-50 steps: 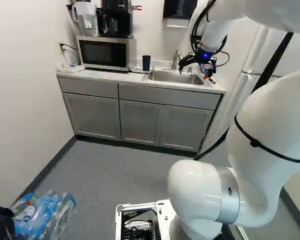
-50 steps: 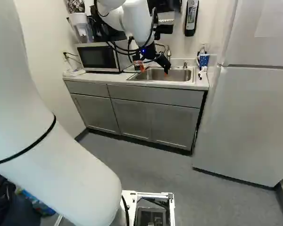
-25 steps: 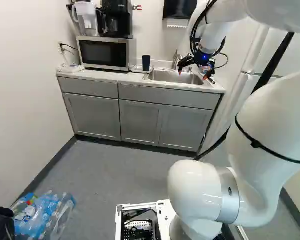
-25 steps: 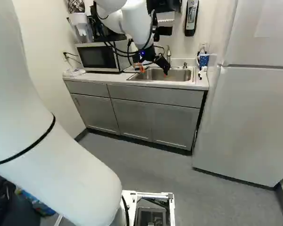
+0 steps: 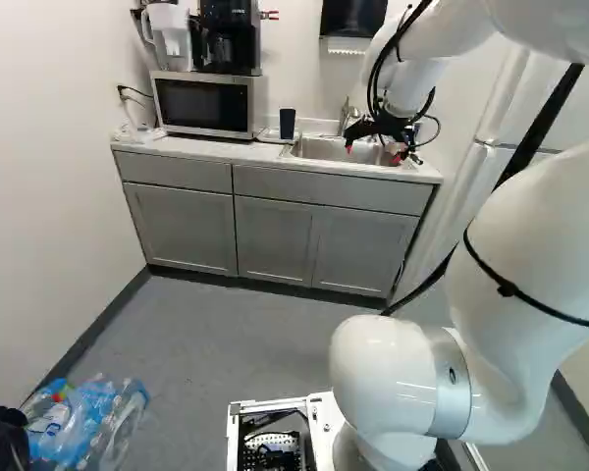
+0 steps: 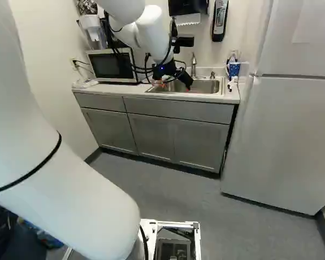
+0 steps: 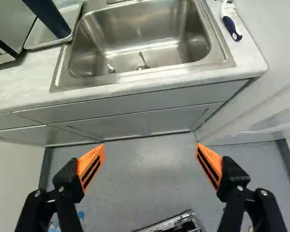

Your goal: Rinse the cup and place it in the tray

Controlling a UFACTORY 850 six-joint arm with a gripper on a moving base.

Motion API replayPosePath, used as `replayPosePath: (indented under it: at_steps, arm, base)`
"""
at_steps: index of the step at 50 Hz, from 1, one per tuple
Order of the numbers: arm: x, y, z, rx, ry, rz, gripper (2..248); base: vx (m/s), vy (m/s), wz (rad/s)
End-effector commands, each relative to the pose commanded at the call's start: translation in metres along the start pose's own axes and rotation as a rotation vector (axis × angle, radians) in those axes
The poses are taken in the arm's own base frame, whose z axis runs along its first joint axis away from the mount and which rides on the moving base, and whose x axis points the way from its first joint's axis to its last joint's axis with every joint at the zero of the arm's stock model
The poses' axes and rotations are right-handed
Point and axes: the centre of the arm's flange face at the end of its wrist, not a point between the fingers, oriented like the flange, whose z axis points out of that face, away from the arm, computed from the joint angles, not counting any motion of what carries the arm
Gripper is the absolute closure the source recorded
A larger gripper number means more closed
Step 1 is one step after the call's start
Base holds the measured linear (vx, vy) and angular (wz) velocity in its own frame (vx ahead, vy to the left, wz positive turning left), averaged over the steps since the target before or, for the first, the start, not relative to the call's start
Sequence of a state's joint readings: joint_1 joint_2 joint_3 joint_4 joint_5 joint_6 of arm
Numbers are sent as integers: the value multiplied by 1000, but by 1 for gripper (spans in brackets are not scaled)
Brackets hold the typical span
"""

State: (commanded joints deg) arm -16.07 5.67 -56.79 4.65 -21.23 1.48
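We hold our end effector (image 5: 373, 153) wide open and empty, with the sink (image 7: 154, 38) ahead. We see the dark cup (image 5: 288, 124) upright in the tray (image 7: 41, 35) beside the sink, on the surface (image 7: 29, 87).

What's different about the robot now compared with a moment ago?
The claw has come a little lower near the sink and shifted slightly left in both base views. It's open, holding nothing. The dark cup and its tray stayed where they were.
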Motion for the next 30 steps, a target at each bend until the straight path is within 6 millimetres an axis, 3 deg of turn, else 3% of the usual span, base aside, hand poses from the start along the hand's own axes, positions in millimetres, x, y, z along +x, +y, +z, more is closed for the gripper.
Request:
replayPosePath:
  at_steps: [30]
  arm:
    - [-54, -16, 29, 26, 95, -55, 3]
  base:
    - [0, 0, 0]
